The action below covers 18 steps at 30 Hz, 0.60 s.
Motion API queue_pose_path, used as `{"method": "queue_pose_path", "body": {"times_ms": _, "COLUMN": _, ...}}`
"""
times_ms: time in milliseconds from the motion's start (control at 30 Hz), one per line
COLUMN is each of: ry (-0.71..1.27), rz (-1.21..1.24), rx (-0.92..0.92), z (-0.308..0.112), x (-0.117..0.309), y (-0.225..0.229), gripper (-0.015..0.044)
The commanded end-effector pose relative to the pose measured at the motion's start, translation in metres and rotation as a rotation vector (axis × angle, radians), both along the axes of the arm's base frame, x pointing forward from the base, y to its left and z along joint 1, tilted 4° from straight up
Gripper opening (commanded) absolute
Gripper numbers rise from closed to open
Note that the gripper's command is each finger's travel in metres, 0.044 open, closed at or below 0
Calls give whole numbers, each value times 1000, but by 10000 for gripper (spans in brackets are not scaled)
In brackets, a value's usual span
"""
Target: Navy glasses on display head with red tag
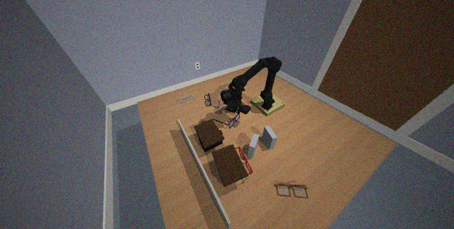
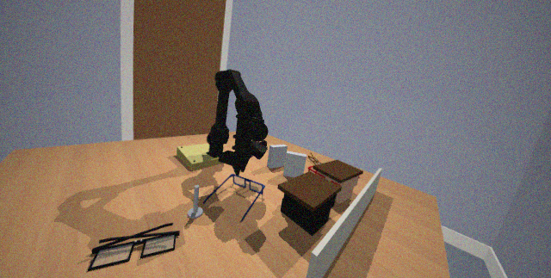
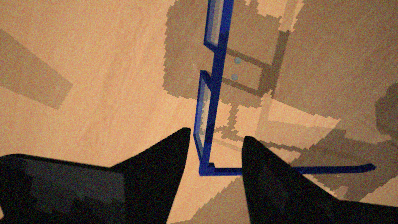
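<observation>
The navy glasses (image 1: pixel 233 121) (image 2: pixel 248 181) (image 3: pixel 217 75) have both temples unfolded, pointing away from the arm. My gripper (image 1: pixel 238 112) (image 2: pixel 238 174) (image 3: pixel 216 139) is partly open at one end of their front. In the wrist view its fingertips stand apart on either side of the rim near one hinge, with gaps beside it. Two block-like heads with brown tops stand beyond: a black-bodied head (image 1: pixel 209 133) (image 2: pixel 306 213) and a pale-bodied head (image 1: pixel 230 165) (image 2: pixel 348 188). Red glasses (image 1: pixel 245 160) are at the pale head's front. I cannot make out a red tag.
A low pale wall (image 1: pixel 203 172) (image 2: pixel 346 228) runs behind the heads. Two light blocks (image 1: pixel 253 145) (image 2: pixel 295 164) stand near them. A small post (image 2: pixel 196 200) stands beside the navy glasses. Black glasses (image 1: pixel 208 100) (image 2: pixel 138 242) and brown glasses (image 1: pixel 291 186) lie farther out.
</observation>
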State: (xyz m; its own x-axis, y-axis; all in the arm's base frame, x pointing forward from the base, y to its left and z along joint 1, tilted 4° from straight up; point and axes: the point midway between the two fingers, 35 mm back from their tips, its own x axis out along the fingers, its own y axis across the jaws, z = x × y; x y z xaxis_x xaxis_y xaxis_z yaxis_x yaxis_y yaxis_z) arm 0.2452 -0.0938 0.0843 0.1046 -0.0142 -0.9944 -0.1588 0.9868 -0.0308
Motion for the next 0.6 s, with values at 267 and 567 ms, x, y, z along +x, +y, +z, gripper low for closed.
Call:
{"method": "queue_pose_path", "body": {"times_ms": 267, "ry": 3, "rz": 2, "rx": 0, "z": -21, "x": 1, "y": 0, "gripper": 140}}
{"method": "queue_pose_path", "body": {"times_ms": 567, "ry": 3, "rz": 2, "rx": 0, "z": -36, "x": 1, "y": 0, "gripper": 140}}
